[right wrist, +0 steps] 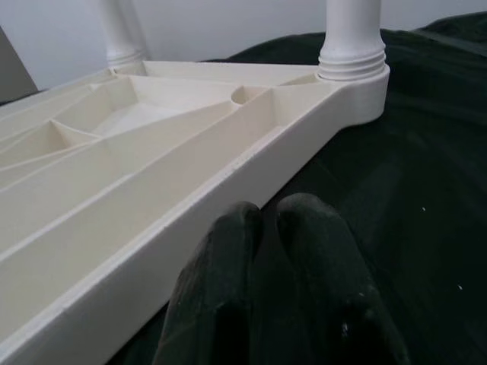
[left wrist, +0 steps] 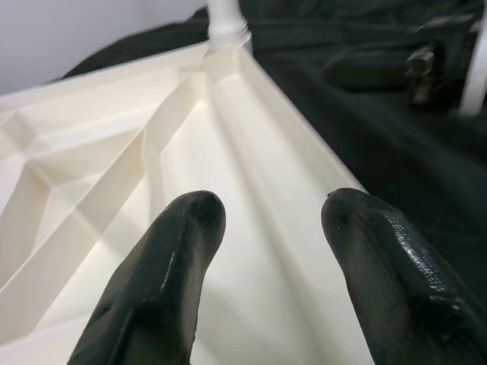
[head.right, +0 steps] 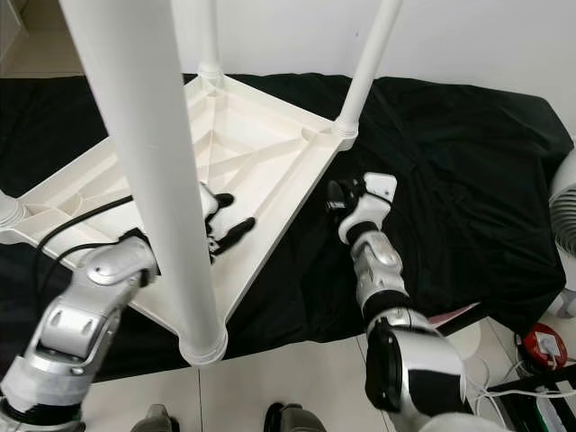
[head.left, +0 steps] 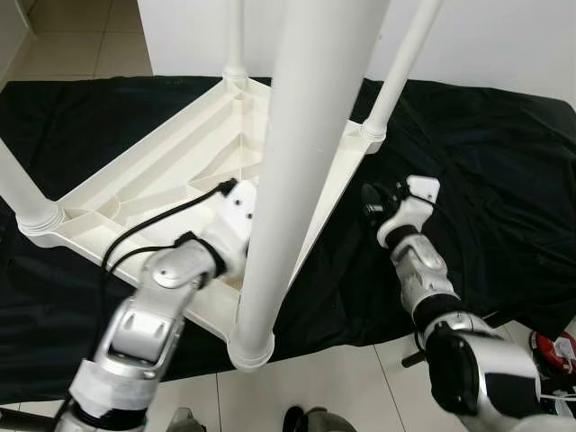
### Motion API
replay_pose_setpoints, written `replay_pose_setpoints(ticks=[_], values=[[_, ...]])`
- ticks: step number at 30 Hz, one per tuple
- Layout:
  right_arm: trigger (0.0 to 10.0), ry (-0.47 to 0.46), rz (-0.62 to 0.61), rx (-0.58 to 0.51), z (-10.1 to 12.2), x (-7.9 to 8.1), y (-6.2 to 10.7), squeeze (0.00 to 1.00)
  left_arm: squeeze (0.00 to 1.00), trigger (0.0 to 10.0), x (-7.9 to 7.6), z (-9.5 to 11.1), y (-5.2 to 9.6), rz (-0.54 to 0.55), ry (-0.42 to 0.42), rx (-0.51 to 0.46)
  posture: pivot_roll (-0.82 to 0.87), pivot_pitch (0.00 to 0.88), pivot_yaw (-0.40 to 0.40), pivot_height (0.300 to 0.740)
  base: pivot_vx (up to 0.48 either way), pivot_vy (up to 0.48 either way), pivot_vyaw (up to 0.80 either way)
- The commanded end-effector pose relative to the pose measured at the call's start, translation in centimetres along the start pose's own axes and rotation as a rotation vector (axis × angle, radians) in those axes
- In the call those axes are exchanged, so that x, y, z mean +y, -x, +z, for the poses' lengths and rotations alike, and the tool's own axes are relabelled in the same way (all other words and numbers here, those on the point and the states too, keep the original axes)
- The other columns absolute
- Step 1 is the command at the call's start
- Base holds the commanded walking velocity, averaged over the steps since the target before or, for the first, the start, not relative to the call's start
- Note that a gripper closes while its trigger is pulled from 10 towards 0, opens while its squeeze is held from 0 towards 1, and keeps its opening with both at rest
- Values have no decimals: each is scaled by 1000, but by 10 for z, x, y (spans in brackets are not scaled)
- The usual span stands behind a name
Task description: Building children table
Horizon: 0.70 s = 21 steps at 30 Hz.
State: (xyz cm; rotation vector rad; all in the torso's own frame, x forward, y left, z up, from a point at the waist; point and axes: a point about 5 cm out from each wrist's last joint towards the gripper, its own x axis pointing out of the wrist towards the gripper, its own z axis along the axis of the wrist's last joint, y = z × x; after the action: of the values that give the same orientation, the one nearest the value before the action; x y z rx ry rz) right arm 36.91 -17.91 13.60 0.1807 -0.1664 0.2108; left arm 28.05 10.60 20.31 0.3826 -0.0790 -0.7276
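A white plastic children's table (head.left: 153, 175) lies upside down on a black cloth (head.left: 504, 180), with its ribbed underside facing up. Four white legs stand in its corners: the near leg (head.left: 306, 135) rises close to my head, the right leg (head.left: 400, 63), the far leg (head.left: 234, 36) and the left leg (head.left: 18, 189). My left gripper (head.right: 232, 214) is open over the underside, just past the near leg, holding nothing (left wrist: 266, 213). My right gripper (head.right: 335, 193) is shut and empty (right wrist: 262, 217), low over the cloth beside the table's right rim (right wrist: 228, 175).
The cloth ends at white floor tiles (head.left: 315, 378) near my feet. A white wall stands behind the table. A red object (head.right: 544, 345) with cables lies on the floor at the right, near a white rounded object (head.right: 567, 207).
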Motion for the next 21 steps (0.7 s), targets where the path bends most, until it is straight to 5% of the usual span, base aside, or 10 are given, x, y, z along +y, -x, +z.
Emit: replay_pose_setpoints(ticks=[1, 4, 7, 13, 15, 20, 21], values=[[10000, 11, 17, -30, 1, 0, 4, 0, 0, 10000, 5, -4, 2, 54, 4, 2, 134, 118, -74, 740, 0, 0, 0], [10000, 8, 7, -48, -5, -8, 27, 0, 0, 10000, 25, -12, 12, 89, -29, 29, 114, 120, -69, 740, 0, 0, 0], [10000, 8, 7, -48, -5, -8, 27, 0, 0, 10000, 25, -12, 12, 89, -29, 29, 114, 120, -69, 740, 0, 0, 0], [10000, 12, 2, -61, -7, -16, 52, 0, 0, 10000, 43, -24, 26, 108, -89, 76, 101, 121, -64, 740, 0, 0, 0], [10000, 12, 60, -49, 0, -24, 74, 0, 0, 10000, 52, -34, 45, 42, -153, 96, 86, 128, -69, 740, 0, 0, 0], [10000, 40, 108, -18, 2, -25, 82, 0, 0, 10000, 53, -39, 52, -6, -129, 100, 90, 125, -76, 740, 0, 0, 0], [10000, 102, 131, 32, 0, -26, 85, 0, 0, 10000, 57, -51, 59, -36, -132, 133, 90, 121, -81, 740, 0, 0, 0]])
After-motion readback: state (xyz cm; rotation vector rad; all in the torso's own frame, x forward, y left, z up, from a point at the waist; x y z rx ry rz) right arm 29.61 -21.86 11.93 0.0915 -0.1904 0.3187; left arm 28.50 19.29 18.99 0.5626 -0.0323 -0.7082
